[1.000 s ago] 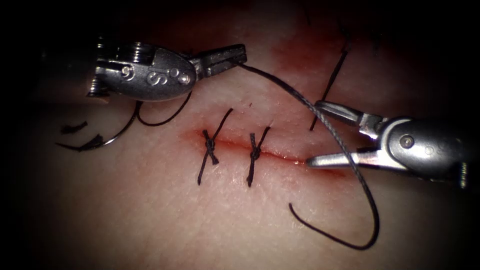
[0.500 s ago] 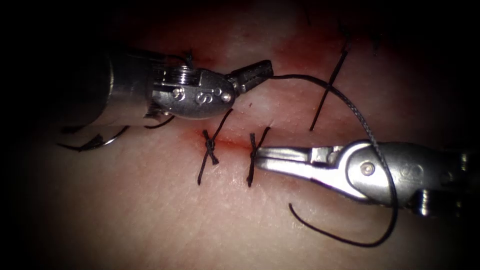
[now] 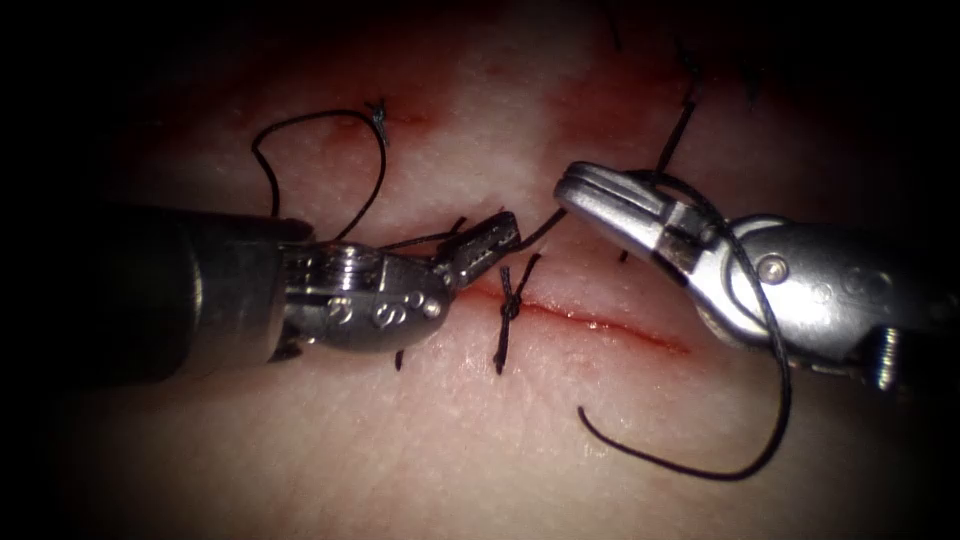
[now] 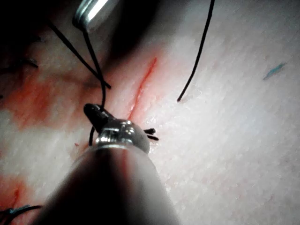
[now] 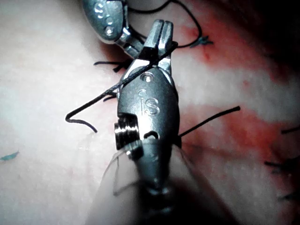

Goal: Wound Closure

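Nearest item: free end [image 3: 582,412] of the thread [image 3: 775,400], lying loose on the tissue [image 3: 300,450], near side of the cut [image 3: 620,325], toward its right end. From there the thread sweeps in a wide slack arc and climbs to the R tool.

Cut: thin red line running left-right. Two knotted stitches cross it, tails splayed to both sides. Open stretch to the right of those stitches.

Left claw [image 3: 490,240]: clenched on the thread, just over the cut, left of the right-hand stitch. Dark serrated jaws, polished steel wrist.

Right claw [image 3: 590,190]: clenched, nothing seen between the jaws. Thread is wound over the claw near its hinge, not gripped.

Key relation: the two tips sit just beside each other, L tip to the left of and slightly nearer than R tip, a short run of thread between them. Free end lies well apart, on the near side. Judgement: L arm is the closer to it.

Needle: position cannot be told.

Materials: thread dark, braided, limp. Tissue pale, moist, finely grained.

Far side: a thread loop [image 3: 300,118] lies on the tissue at left, a cut end [image 3: 670,150] at right, red fluid [image 3: 600,105] staining between.
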Robot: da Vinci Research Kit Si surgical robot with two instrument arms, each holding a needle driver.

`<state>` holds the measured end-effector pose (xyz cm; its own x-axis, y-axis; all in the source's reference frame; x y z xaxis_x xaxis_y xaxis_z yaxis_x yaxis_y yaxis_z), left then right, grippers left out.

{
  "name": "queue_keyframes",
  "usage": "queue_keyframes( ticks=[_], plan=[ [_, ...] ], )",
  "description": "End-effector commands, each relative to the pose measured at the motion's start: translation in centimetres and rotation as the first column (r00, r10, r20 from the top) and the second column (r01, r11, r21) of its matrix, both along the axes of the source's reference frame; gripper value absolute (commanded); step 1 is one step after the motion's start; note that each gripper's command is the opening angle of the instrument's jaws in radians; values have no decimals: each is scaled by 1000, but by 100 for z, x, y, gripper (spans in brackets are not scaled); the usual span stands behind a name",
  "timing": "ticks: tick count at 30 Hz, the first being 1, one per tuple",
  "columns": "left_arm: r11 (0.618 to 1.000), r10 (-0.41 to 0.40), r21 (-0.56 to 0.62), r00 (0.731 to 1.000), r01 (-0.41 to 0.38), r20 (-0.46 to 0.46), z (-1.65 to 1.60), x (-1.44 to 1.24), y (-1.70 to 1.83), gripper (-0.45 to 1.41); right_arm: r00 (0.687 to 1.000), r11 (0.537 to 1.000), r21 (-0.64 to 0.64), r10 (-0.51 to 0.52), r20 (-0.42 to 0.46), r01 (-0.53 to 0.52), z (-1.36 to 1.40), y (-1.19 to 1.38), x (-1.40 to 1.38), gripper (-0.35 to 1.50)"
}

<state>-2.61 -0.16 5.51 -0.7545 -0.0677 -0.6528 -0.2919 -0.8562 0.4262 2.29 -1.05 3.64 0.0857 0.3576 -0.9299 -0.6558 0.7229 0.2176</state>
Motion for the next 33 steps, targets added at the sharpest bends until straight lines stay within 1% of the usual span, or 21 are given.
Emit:
queue_keyframes(
  ticks=[1,3,5,6,8,11,12,13,14,15,16,17,19,20,22,24,26,29,31,33],
  plan=[
    [1000,7,-3,1000,-7,0,4,-8,-4,-45,1000,1000,-3,-5,-5,5,8,-5,11,-35],
    [1000,12,-10,1000,-12,-7,1,-12,-9,-45,1000,999,-33,-10,15,11,8,-5,13,-35],
    [1000,18,-14,1000,-18,-5,-3,-16,-14,-45,998,996,-91,-11,68,17,8,-4,13,-35],
    [999,27,-21,1000,-27,-9,-5,-18,-17,-45,997,994,-104,-14,79,23,9,-4,13,-35],
    [999,33,-29,999,-33,-17,-9,-20,-23,-45,991,992,-108,-50,123,63,11,-1,11,-35],
    [998,44,-33,999,-44,-22,-18,-22,-32,-45,983,991,-89,-87,162,103,18,2,8,-35],
    [998,44,-33,999,-45,-22,-21,-21,-35,-45,978,990,-74,-103,179,118,21,4,7,-11],
    [998,44,-33,999,-45,-22,-21,-21,-35,-45,978,990,-74,-103,179,118,21,4,7,-11],
    [998,45,-32,999,-46,-22,-25,-19,-39,-45,964,986,-35,-151,218,163,28,7,7,42],
    [998,50,-35,998,-51,-25,-30,-16,-42,-45,951,981,-11,-184,248,193,38,6,5,74],
    [998,50,-34,998,-51,-25,-32,-15,-43,-45,944,978,-1,-200,263,207,44,5,4,99],
    [998,51,-33,998,-52,-24,-33,-14,-44,-45,943,978,8,-203,263,208,49,4,3,113],
    [998,59,-36,998,-60,-28,-37,-12,-43,-45,943,976,31,-215,254,214,60,2,3,131],
    [998,60,-34,998,-61,-27,-40,-12,-42,-45,939,972,38,-235,251,233,67,1,2,136],
    [997,68,-37,997,-69,-31,-44,-10,-40,-45,924,960,57,-280,261,275,76,-3,1,138],
    [996,77,-39,997,-78,-33,-49,-8,-38,-45,898,945,88,-327,293,315,84,-8,1,141],
    [996,83,-35,996,-85,-34,-54,-5,-37,-45,875,931,114,-366,318,348,88,-12,2,138],
    [995,90,-37,995,-92,-36,-64,-2,-36,-45,862,922,126,-387,329,366,91,-13,2,131],
    [995,96,-38,995,-97,-36,-67,-1,-36,-45,857,920,121,-391,336,373,91,-13,2,131],
    [993,98,-54,993,-101,-59,-75,2,-34,-45,825,903,37,-408,390,429,91,-13,-1,131]
  ],
)
